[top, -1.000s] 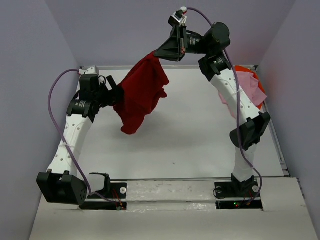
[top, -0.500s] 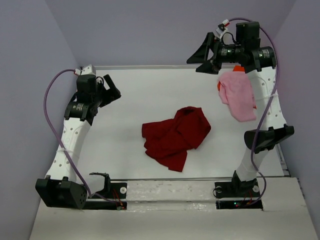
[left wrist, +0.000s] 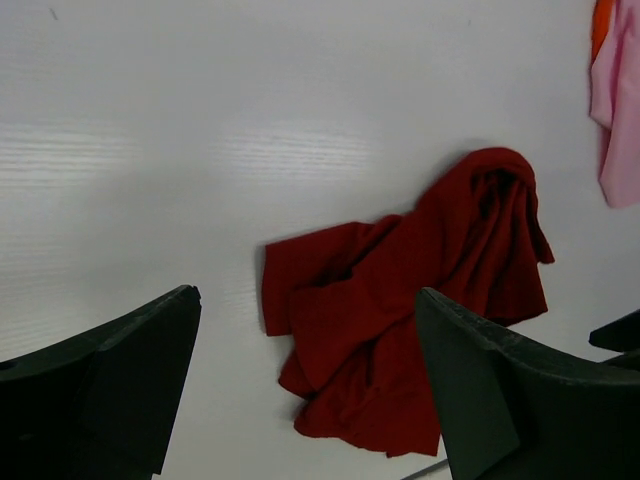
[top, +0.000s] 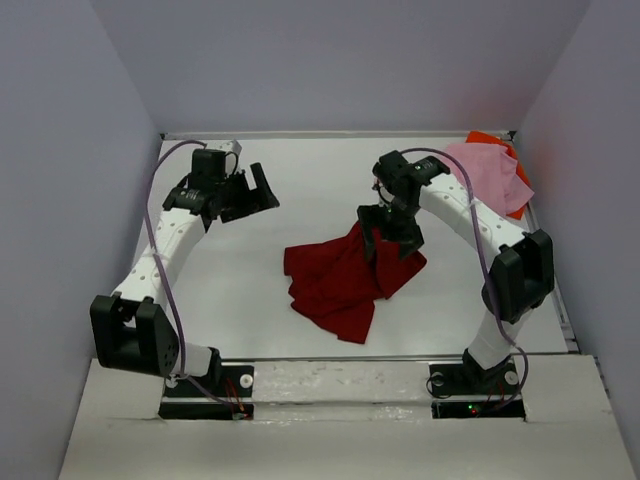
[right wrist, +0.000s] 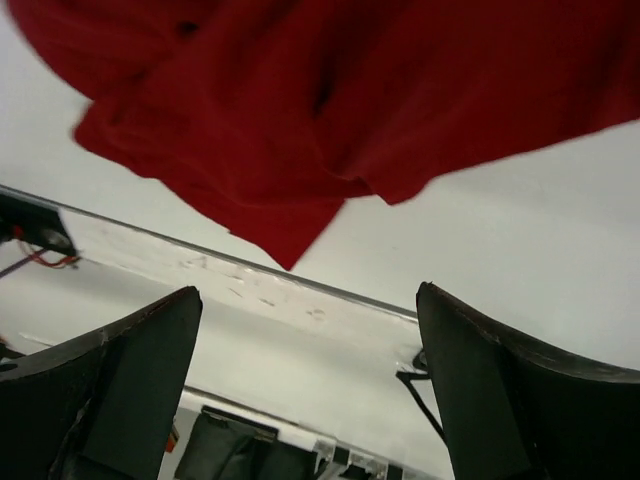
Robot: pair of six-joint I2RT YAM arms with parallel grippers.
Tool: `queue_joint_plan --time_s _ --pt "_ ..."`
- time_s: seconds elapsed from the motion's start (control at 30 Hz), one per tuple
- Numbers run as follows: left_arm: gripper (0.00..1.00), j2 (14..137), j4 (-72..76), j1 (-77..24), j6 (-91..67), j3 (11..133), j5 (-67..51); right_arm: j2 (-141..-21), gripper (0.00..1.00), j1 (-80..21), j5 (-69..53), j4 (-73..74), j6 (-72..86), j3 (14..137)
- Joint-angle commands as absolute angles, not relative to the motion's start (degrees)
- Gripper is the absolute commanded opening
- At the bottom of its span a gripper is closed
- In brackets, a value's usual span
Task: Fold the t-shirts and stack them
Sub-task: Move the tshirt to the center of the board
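The crumpled dark red cloth t-shirt (top: 340,285) lies heaped on the white table (top: 240,300); the right gripper (top: 388,238) hangs over its far edge, jaws wide, empty; the left gripper (top: 250,193), likewise wide and empty, hovers apart; flattening seems in hand; next, each must pinch a corner.

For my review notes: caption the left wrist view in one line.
Open left gripper facing the crumpled dark red t-shirt on the table; pink t-shirt and orange t-shirt at the right edge.

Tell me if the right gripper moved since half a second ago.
Yes: right gripper came from the table's back edge nearward, over the red shirt.
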State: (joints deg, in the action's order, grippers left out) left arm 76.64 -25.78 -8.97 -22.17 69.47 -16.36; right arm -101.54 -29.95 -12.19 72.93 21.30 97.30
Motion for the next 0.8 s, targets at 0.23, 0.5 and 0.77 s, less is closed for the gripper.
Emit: queue_joint_plan --time_s 0.23,0.5,0.77 --pt "0.99 82.0 -29.3 -12.7 -20.0 69.4 -20.7 -94.0 0.91 -28.4 -8.3 64.2 21.8 83.9" --pt "0.99 82.8 -28.3 -12.9 -21.2 68.1 -22.1 -98.3 0.91 -28.4 -11.4 60.3 22.4 85.2" --pt "0.99 82.8 -28.4 -13.3 -20.9 67.7 -22.4 -107.7 0.14 -28.4 -12.0 55.1 21.7 90.4"
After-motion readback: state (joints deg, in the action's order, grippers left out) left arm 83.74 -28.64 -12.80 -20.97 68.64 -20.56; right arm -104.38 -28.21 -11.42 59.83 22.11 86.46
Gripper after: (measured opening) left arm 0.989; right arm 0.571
